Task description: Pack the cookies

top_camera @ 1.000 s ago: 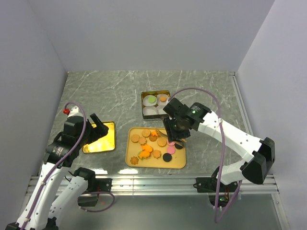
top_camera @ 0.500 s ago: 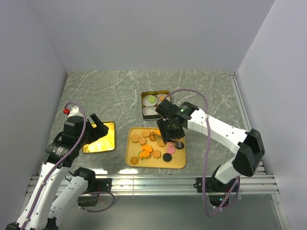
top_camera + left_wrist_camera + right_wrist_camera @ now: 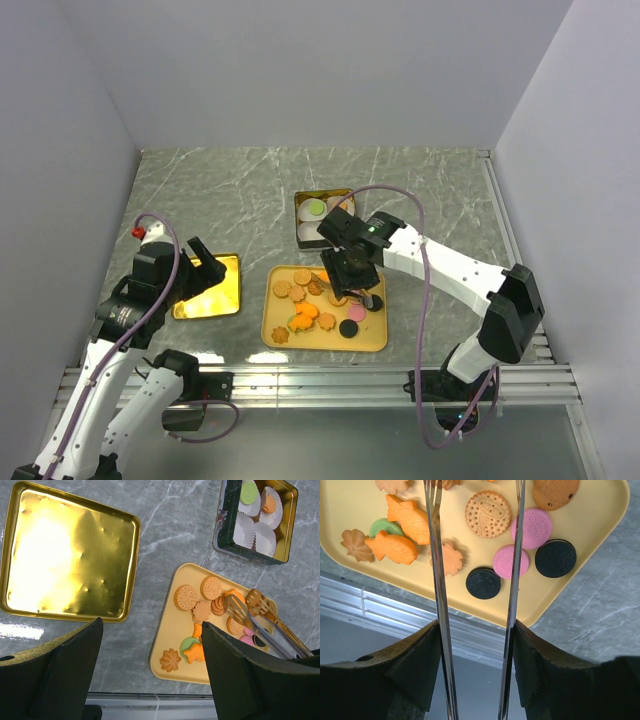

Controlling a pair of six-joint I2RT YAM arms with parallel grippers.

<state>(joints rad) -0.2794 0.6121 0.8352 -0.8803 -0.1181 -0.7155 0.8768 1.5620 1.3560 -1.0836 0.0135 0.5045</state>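
Several cookies (image 3: 305, 318) in brown, orange, pink, green and black lie on a yellow tray (image 3: 370, 338). They also show in the left wrist view (image 3: 186, 597) and the right wrist view (image 3: 488, 514). My right gripper (image 3: 352, 272) (image 3: 476, 625) is part open and holds metal tongs (image 3: 436, 555), whose two arms stand apart over the tray. The tong tips (image 3: 250, 605) hover by the brown cookies at the tray's far side. My left gripper (image 3: 200, 270) (image 3: 152, 625) is open and empty above the table, left of the tray.
A square tin (image 3: 300, 236) (image 3: 227, 535) behind the tray holds white paper cups, one with a green cookie (image 3: 248, 491) and one with an orange cookie (image 3: 270, 503). A gold lid (image 3: 207, 287) (image 3: 70, 560) lies left of the tray. A metal rail (image 3: 320, 380) runs along the near edge.
My right arm has swung left and the tongs have moved a little to the left over the tray. The left arm has not moved.
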